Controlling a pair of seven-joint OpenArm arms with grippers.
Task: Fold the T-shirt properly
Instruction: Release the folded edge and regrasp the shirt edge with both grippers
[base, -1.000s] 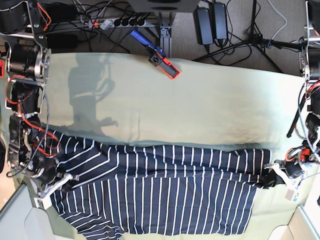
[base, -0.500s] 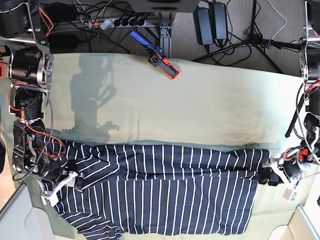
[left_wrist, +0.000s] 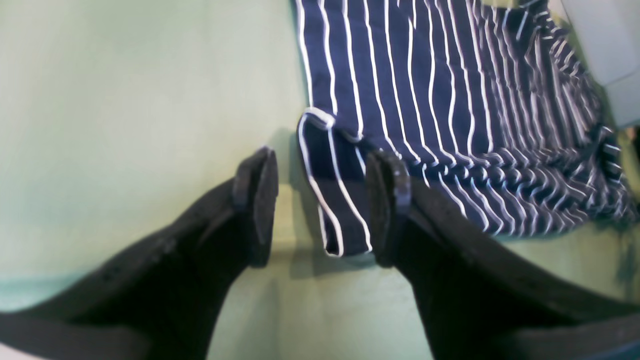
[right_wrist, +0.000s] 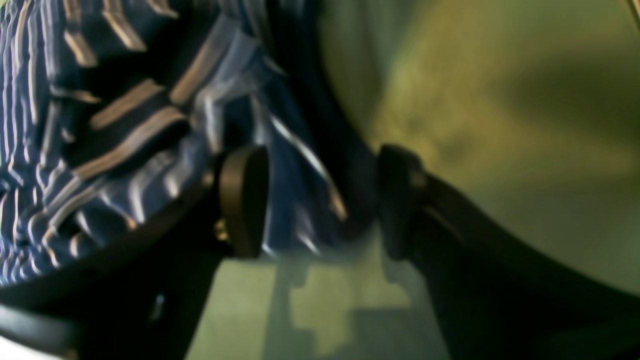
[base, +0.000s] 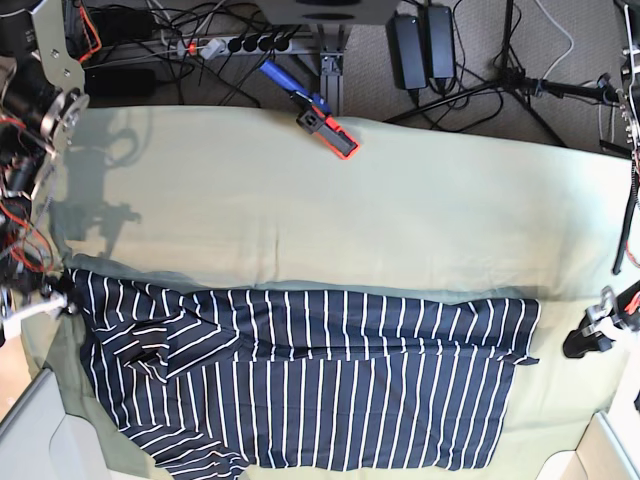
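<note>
A pale olive-green cloth sheet (base: 400, 210) covers the table; beyond its far edge lies grey carpeted floor (base: 560, 60) with a black power strip (base: 240, 44), black power adapters (base: 422, 45) and tangled black cables (base: 470, 95)

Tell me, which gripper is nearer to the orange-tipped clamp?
Neither clearly. The clamp lies mid-table at the far edge; right gripper and left gripper flank the T-shirt.

One striped T-shirt (base: 320, 385), one olive-green cloth sheet (base: 400, 215), one blue-and-red clamp (base: 312, 110), two grippers: left (base: 585, 340), right (base: 40, 310).
</note>
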